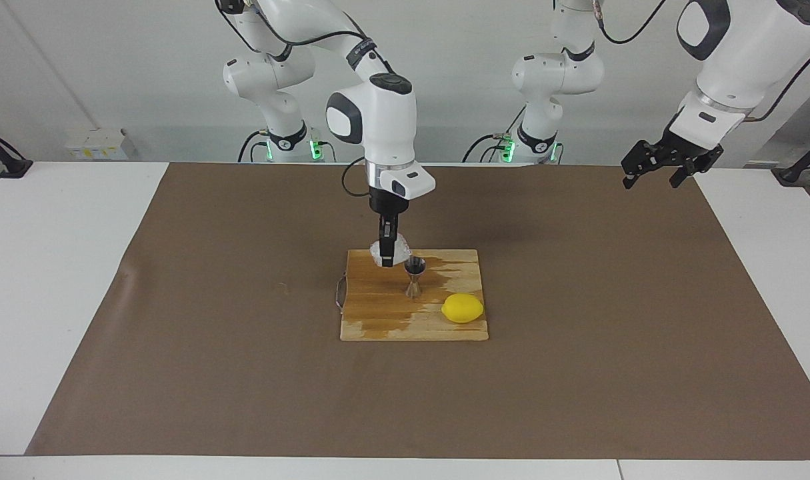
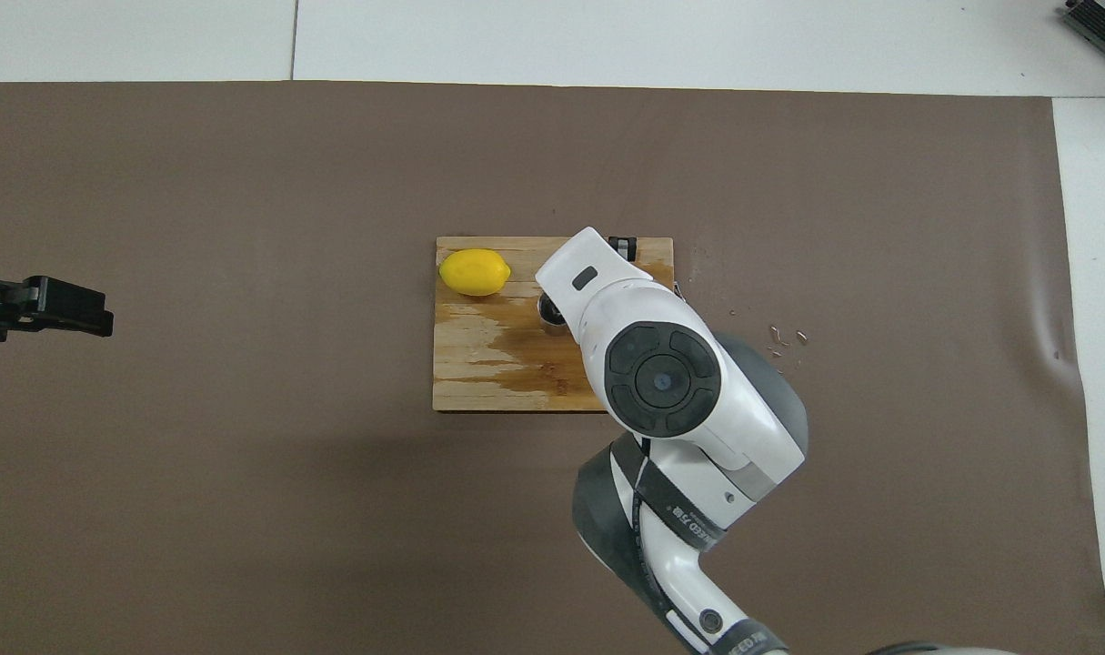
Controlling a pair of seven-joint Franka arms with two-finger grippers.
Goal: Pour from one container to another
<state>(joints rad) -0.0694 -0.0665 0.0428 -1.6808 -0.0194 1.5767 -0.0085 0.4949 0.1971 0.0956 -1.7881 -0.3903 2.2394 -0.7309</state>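
A wooden cutting board (image 1: 415,313) is seen lying on the brown mat (image 1: 245,333) that covers the bench (image 1: 58,300), and everything else is placed here relative to that board. The translucent white plastic cup (image 1: 380,251) is held over the board's half farther from the robots, a little toward the right arm's end. It is gripped by the right pincer (image 1: 389,255), whose dark fingers are closed against the cup's sides from above. The cup appears tipped toward the steel jigger (image 1: 415,277), which stands upright on the board just beside the cup, its open upper cone dark inside. In the overhead view the cup is hidden under the right arm's wrist, and only a part of the jigger's rim (image 2: 547,314) is visible.

A yellow lemon (image 1: 463,308) is seen resting on the board, farther from the robots than the jigger and toward the left arm's end. Dark wet stains are spread across the board's surface.

The left pincer (image 1: 653,171) is held in the air well apart from the board, over the mat's edge at the left arm's end, with its fingers spread open and nothing between them; this arm waits.
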